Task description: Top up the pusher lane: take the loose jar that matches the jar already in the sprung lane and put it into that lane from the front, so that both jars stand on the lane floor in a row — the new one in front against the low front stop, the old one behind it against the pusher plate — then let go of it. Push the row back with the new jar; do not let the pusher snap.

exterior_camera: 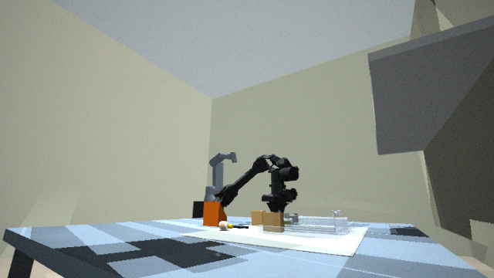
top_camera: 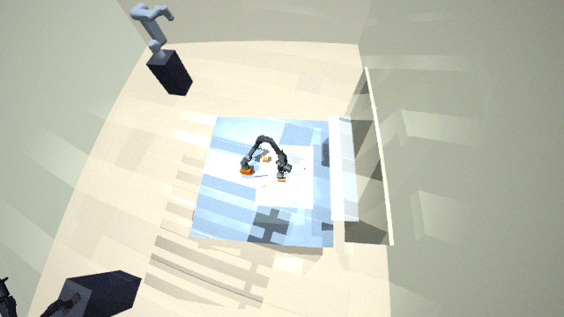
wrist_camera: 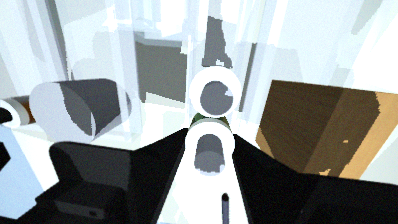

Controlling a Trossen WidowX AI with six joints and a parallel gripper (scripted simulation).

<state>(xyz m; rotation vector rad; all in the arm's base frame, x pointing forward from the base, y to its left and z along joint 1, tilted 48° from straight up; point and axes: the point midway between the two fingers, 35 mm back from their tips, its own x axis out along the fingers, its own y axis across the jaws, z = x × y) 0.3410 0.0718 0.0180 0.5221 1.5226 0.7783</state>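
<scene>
My gripper point(wrist_camera: 209, 135) point(exterior_camera: 277, 211) is shut on a white-lidded jar point(wrist_camera: 209, 155), upright between the fingertips in the wrist view. Just beyond it stands another white-lidded jar point(wrist_camera: 216, 92), with green showing below its lid; the lids are close together in line. It stands between clear walls of the sprung lane. The clear rack point(exterior_camera: 320, 225) stands on the pale mat point(exterior_camera: 340, 247). Whether the held jar touches the lane floor, the front stop or the other jar cannot be told. The pusher plate is not clearly visible.
A wooden block point(wrist_camera: 310, 130) point(exterior_camera: 272, 222) stands close right of the fingers in the wrist view. A grey cylinder point(wrist_camera: 75, 107) lies at left, with a brown, white-ringed object point(wrist_camera: 20, 111) beyond. Another wooden block point(exterior_camera: 257, 218) and an orange block point(exterior_camera: 211, 213) stand farther left in the exterior view.
</scene>
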